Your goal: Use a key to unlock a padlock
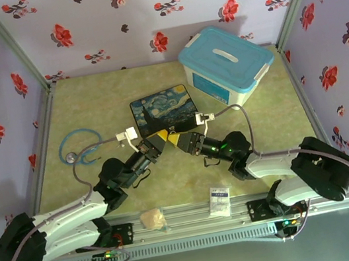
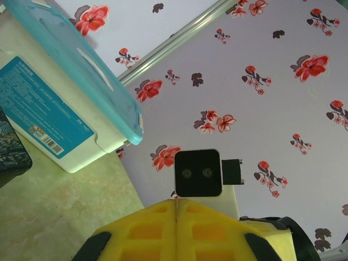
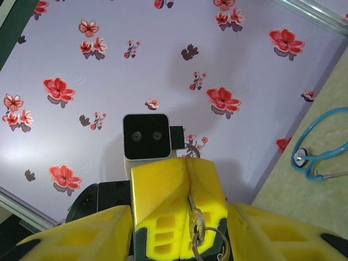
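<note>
The green bench (image 1: 78, 113) sits inside lilac walls papered with red flowers. At its far right stands a white plastic box (image 1: 227, 65) with a light blue lid. My left wrist view shows a blue label (image 2: 41, 106) on the box's side. The label's white print is too small to read, and there is a barcode strip at its lower edge. Near the box lies a flat tin (image 1: 163, 107) painted with a swirling night sky. A blue stethoscope (image 1: 80, 149) curls on the bench at the left.

My two arms meet tip to tip just in front of the tin. My right fingers (image 3: 76, 236) are spread wide, one on each side of my left fingers (image 3: 163, 187), which are pressed together.

At the near edge lie a white packet (image 1: 220, 200), its blue print unreadable, and a crumpled beige lump (image 1: 153, 218).

The right wrist view shows what my left fingers pinch: the key (image 3: 192, 211), thin metal sticking out of their seam, with a wire ring (image 3: 211, 239) hanging from it. From above, the key is too small to make out.
</note>
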### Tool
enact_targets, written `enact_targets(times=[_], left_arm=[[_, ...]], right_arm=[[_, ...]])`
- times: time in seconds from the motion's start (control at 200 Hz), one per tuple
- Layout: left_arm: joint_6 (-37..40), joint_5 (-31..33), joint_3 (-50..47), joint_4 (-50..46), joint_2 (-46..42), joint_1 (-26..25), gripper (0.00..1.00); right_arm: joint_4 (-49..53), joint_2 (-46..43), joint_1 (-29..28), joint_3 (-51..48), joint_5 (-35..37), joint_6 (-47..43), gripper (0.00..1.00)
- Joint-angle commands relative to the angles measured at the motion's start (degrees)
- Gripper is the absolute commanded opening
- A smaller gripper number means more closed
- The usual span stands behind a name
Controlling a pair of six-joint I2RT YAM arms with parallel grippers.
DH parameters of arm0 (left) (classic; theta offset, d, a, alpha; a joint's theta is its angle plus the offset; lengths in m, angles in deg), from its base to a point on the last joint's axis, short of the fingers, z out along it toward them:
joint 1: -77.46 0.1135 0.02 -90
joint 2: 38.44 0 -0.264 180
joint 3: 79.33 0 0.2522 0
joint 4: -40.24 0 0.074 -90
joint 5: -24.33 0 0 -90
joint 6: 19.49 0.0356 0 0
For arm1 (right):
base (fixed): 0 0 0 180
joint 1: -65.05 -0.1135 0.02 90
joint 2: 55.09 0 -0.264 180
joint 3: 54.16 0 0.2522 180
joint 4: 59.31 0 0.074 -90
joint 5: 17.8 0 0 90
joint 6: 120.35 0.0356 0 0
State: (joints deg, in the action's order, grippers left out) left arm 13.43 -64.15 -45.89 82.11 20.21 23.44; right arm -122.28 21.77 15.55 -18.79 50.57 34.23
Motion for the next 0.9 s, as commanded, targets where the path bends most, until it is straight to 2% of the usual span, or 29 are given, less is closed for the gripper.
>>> enact_targets(times=[0.0,0.345,0.575,0.735,0.895], left_arm=[[0.2,1.0,0.7,5.7,1.3,0.0,0.0],[-0.3,1.4,0.1,7.6,2.5,0.4,0.0],[0.0,1.6,0.1,7.4,2.8,0.5,0.0],[-0.3,1.6,-0.1,7.1,3.3,0.5,0.0],[-1.4,2.1,-0.8,6.6,3.6,0.6,0.0]], right_arm=[[-2.6,0.2,0.3,0.7,-0.4,-0.1,0.45],[-2.6,-0.6,0.3,-0.5,0.2,-0.3,0.26],[-2.6,0.3,0.4,-0.9,0.6,-0.7,0.19],[-2.6,-0.4,0.5,-1.7,1.1,-1.2,0.08],[-2.6,-0.7,0.7,-2.3,1.3,-1.7,0.07]])
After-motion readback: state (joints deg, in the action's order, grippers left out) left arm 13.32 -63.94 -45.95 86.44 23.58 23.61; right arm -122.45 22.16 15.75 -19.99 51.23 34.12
